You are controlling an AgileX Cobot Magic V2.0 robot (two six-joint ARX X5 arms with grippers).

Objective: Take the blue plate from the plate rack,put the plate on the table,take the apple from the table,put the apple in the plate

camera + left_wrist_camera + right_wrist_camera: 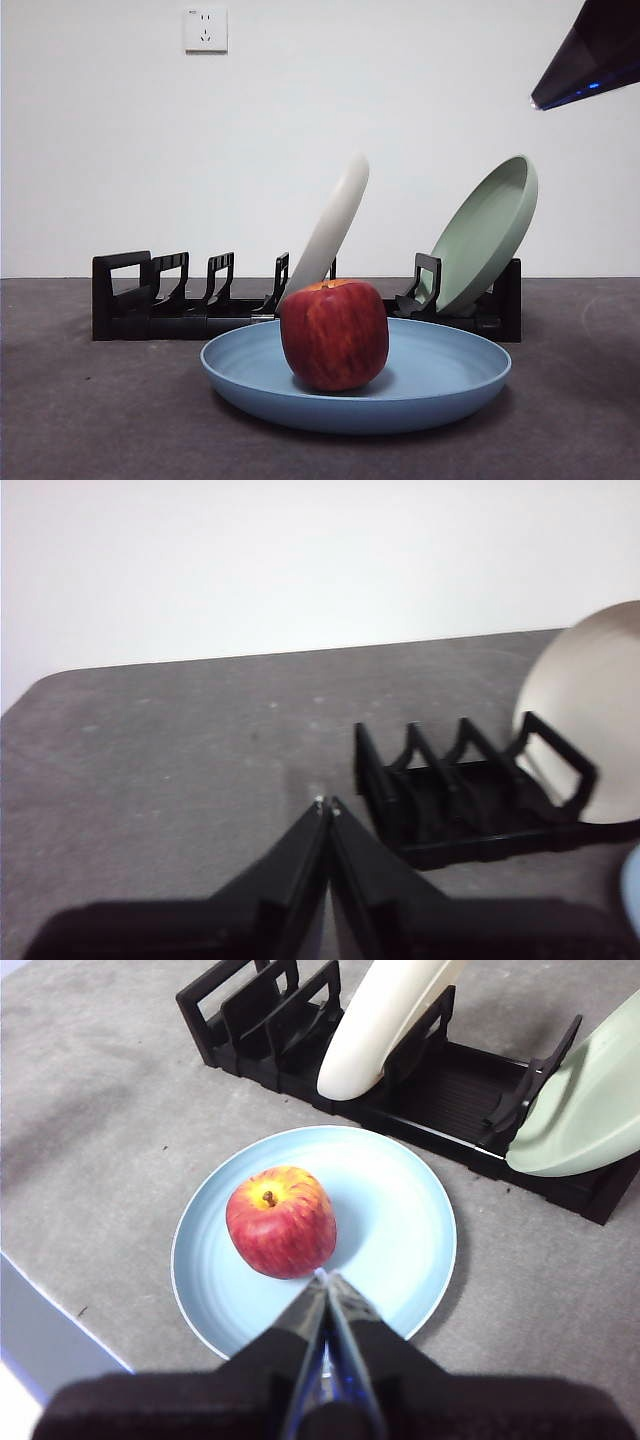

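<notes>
- Front view: large red apple [334, 334] sits in wide light-blue plate [440, 385] on dark grey table [90, 410], before long black plate rack [150, 300].
- Left wrist view: left gripper [327, 806] pinched together, empty, beside rack.
- Right wrist view: right gripper [324, 1278] pinched together, empty, above plate.

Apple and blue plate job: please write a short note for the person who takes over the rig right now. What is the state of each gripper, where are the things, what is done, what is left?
Left gripper: shut, empty, above bare table near the end of the plate rack.
Right gripper: shut, empty, raised above the blue plate, beside the apple.
Blue plate lies flat on the table in front of the rack; the apple sits in it.
Cream plate and green plate lean in the rack.
Done: all four steps, it seems.
Left: nothing visible, perhaps only parking the arms.
</notes>
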